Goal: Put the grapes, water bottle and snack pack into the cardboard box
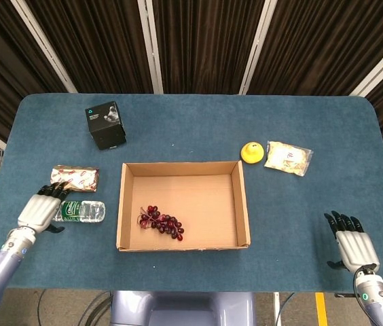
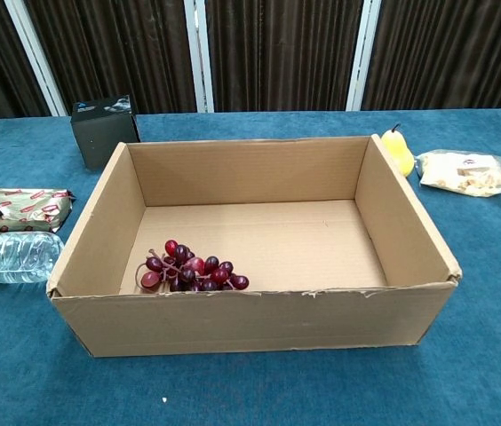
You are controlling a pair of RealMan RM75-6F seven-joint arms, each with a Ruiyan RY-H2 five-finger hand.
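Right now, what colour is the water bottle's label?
Green, on the water bottle; the chest view shows it best.

Even bright overhead light, soft short shadows, both views sharp, no glare

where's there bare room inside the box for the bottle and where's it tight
Inside the cardboard box, the floor right of the grapes is bare up to the right wall, as is the back half. It is crowded outside the left wall: the water bottle, the snack pack and the left hand sit close together.
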